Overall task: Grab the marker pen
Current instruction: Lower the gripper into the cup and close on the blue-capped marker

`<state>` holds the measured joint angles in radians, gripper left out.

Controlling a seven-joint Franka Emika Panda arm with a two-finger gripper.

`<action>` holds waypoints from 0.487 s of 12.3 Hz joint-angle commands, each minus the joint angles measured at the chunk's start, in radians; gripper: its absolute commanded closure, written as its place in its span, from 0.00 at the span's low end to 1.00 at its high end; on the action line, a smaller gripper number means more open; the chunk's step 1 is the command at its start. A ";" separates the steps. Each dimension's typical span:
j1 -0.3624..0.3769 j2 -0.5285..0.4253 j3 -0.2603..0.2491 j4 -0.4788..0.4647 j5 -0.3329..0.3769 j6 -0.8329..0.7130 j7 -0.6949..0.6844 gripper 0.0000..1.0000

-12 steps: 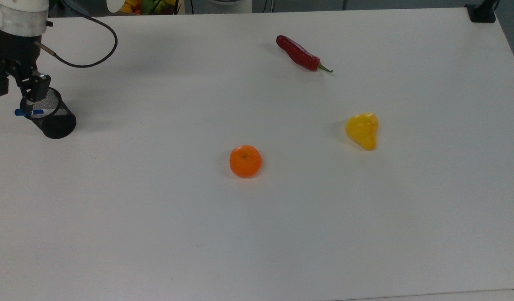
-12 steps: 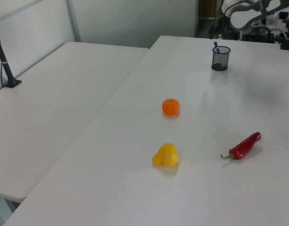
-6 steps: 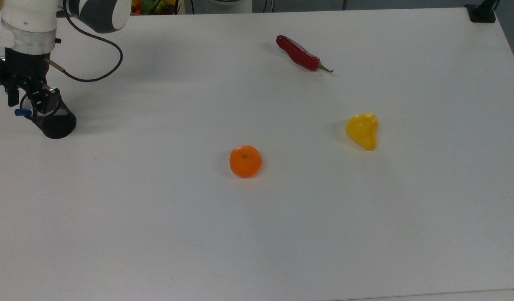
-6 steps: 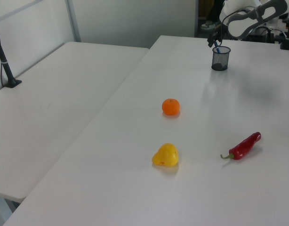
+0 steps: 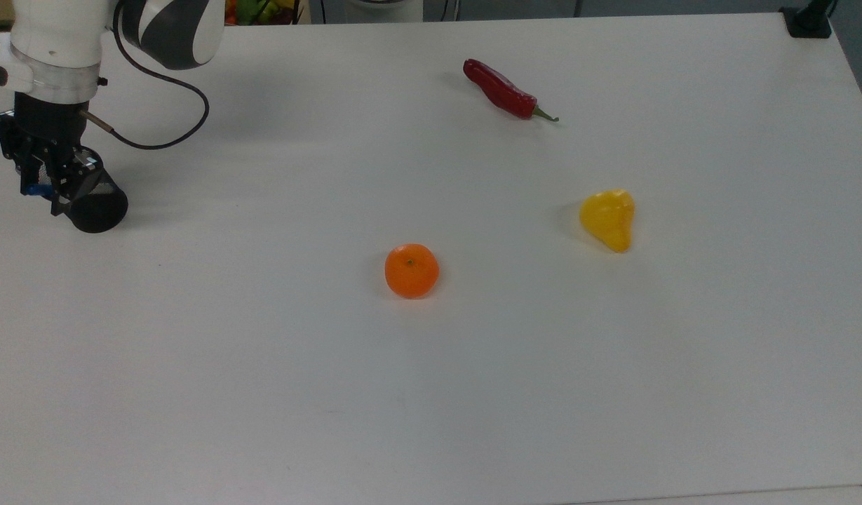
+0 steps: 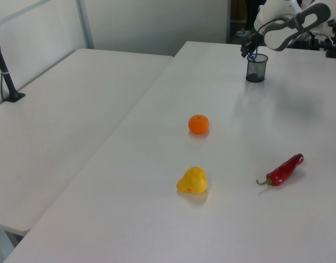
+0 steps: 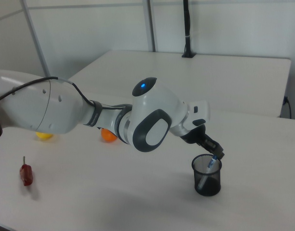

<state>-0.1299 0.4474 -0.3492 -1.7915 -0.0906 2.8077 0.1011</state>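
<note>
White tabletop (image 5: 473, 393) takes up nearly the whole scene, with a second white table beside it in the left view and grey partition walls behind. Largest on it is the robot arm (image 7: 90, 115), reaching across to a black mesh cup (image 7: 207, 175) that stands near the top view's left edge, well apart from everything else. Scattered over the middle are a yellow pear-shaped fruit (image 5: 608, 219), a red chilli (image 5: 502, 90) and an orange (image 5: 411, 270), all far from the cup. The gripper (image 7: 215, 154) sits right at the cup's rim, over the marker pen (image 7: 211, 162), which leans inside the cup with its blue end poking above the rim; whether the fingers have pinched it or stand apart I cannot tell. The pen should handle as a light, stiff, smooth plastic barrel, likely a bit slippery, so the exposed upper end near the blue part looks like the place to take it, squeezed across the barrel. The cup is light too and could tip or drag if the pen catches on the mesh, so a straight upward pull seems wise. Room above the cup is open, and the tabletop runs on past the top view's left border.
</note>
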 commanded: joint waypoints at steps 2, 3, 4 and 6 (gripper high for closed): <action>-0.005 -0.012 -0.004 -0.019 -0.023 0.029 0.009 0.91; -0.005 -0.012 -0.004 -0.019 -0.023 0.029 0.009 0.97; -0.005 -0.013 -0.004 -0.019 -0.021 0.027 0.009 0.98; -0.007 -0.021 -0.004 -0.014 -0.020 0.027 0.011 0.98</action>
<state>-0.1326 0.4472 -0.3509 -1.7907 -0.0907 2.8108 0.1011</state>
